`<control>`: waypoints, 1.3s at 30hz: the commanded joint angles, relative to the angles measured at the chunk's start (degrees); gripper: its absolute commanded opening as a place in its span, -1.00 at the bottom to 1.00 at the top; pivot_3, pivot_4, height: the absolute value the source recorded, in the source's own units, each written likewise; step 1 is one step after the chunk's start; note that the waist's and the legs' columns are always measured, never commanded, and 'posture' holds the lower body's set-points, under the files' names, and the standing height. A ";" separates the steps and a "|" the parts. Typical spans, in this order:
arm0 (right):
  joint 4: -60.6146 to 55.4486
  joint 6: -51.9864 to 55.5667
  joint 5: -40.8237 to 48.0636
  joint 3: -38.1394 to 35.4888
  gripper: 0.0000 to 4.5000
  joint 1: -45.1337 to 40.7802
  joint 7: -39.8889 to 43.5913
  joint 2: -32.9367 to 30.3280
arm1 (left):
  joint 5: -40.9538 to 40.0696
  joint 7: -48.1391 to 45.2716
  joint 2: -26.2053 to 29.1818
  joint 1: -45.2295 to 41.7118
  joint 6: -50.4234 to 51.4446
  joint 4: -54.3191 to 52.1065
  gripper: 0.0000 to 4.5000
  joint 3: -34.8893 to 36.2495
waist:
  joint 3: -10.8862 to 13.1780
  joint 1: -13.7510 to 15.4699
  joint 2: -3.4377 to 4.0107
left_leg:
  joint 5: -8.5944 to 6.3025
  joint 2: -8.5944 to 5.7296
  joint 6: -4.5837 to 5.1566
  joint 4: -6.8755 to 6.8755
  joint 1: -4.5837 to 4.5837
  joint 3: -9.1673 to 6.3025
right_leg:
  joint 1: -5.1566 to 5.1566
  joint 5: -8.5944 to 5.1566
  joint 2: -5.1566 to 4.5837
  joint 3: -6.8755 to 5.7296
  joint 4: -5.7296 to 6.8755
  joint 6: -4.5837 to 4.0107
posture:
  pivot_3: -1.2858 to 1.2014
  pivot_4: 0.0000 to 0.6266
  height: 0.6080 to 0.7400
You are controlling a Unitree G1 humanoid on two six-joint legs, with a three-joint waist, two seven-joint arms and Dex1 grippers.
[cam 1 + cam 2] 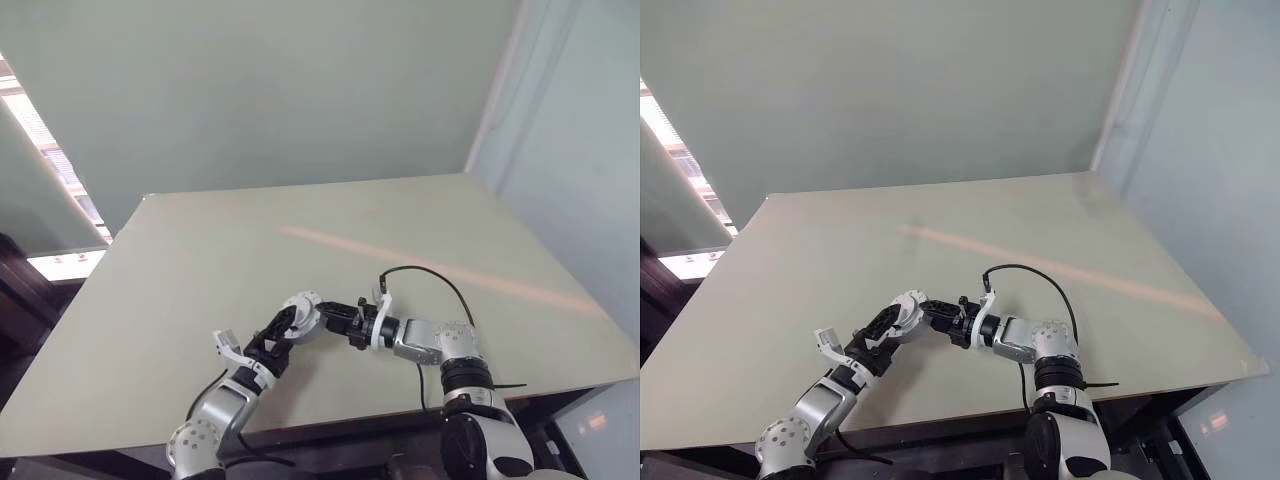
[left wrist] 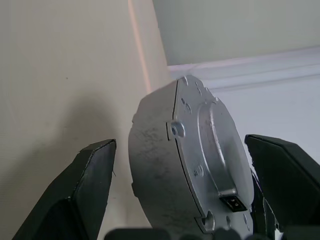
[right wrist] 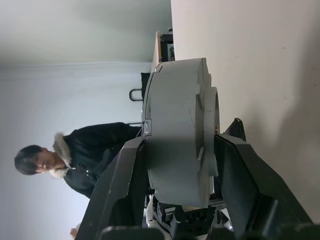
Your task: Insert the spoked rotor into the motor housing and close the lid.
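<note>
My right pincer (image 3: 180, 165) is clamped across a grey round motor housing (image 3: 177, 145), held on edge above the worktop (image 1: 200, 300). My left pincer (image 2: 185, 175) at its seven o'clock is spread wide, fingers (image 2: 95, 175) flanking the housing, not touching. No readable writing.

In the head views the motor housing (image 1: 301, 310) is too small to make out any detail, and the fingers of the left gripper (image 1: 283, 325) and right gripper (image 1: 325, 312) cover parts of it. In the right wrist view the black fingers (image 3: 120, 190) hide the housing's flat faces where they clamp it, and its lower edge shows between the fingers. The person (image 3: 75, 157) in a dark jacket is partly hidden behind one finger.
</note>
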 commanded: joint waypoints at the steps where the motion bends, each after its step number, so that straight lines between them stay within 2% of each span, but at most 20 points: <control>1: -3.31 0.10 3.91 0.14 -0.20 -0.84 0.75 6.39 | -1.42 -1.67 -0.39 -1.47 -0.38 -0.03 1.00 -0.61 | 0.00 0.00 0.00 | 0.00 0.00 0.00 0.01 -0.01 0.00 | 0.00 0.00 0.00 0.00 0.00 0.00 | 0.03 -1.00 1.00; 4: -3.51 0.08 4.30 0.48 -0.20 -0.67 0.58 6.27 | -1.36 -1.92 -0.31 -1.54 -0.07 0.48 1.00 -0.81 | 0.00 0.00 0.00 | 0.00 0.00 0.00 0.04 -0.01 -0.01 | 0.00 0.00 0.00 0.00 0.02 0.00 | 0.03 -1.00 1.00; 9: -3.88 0.07 4.84 0.79 -0.20 -0.41 0.19 6.21 | -2.03 -1.73 -0.41 -1.85 -0.50 1.54 0.26 -0.06 | 0.00 0.00 0.00 | 0.00 0.00 0.00 0.12 -0.03 -0.01 | 0.01 0.00 0.01 0.00 0.04 0.00 | 0.03 -1.00 1.00; 11: -4.08 0.36 5.24 1.20 -0.20 -0.29 0.41 6.09 | -2.64 -1.76 -0.29 -1.82 -0.55 1.69 0.09 -0.16 | 0.00 0.00 0.00 | 0.00 0.00 0.01 0.15 -0.04 -0.01 | 0.01 0.00 0.01 0.01 0.04 0.00 | 0.03 -1.00 1.00; 21: -7.21 -2.09 4.07 5.35 -0.20 1.41 2.56 5.59 | -5.01 -2.05 -0.77 -1.95 -1.37 2.05 0.03 -0.47 | 0.00 0.00 0.00 | 0.00 0.00 0.01 0.18 -0.04 -0.02 | 0.03 0.00 0.01 0.00 0.04 0.00 | 0.03 -1.00 1.00; 24: -7.47 -4.40 3.65 5.28 -0.20 1.90 0.85 5.99 | -5.67 -2.06 -1.34 -2.06 -2.09 2.09 0.02 -0.37 | 0.00 0.00 0.00 | -0.01 -0.01 0.01 0.20 -0.05 -0.01 | 0.03 0.00 0.01 0.01 0.04 0.00 | 0.03 -1.00 1.00; 32: -9.06 -7.46 3.46 7.63 1.00 2.85 1.55 5.25 | -6.68 -2.21 -2.50 -2.40 -3.31 2.15 -0.10 0.15 | 0.00 0.00 0.00 | -0.01 -0.01 0.02 0.22 -0.05 -0.02 | 0.04 0.00 0.02 0.01 0.04 0.00 | 0.03 -1.00 1.00; 39: -9.44 -10.62 2.21 10.15 1.00 3.49 2.06 3.95 | -7.93 -2.41 -3.30 -3.16 -4.74 2.14 -0.11 1.14 | 0.00 0.00 0.00 | -0.01 -0.01 0.02 0.23 -0.05 -0.02 | 0.04 0.00 0.02 0.01 0.04 0.00 | 0.03 -1.00 1.00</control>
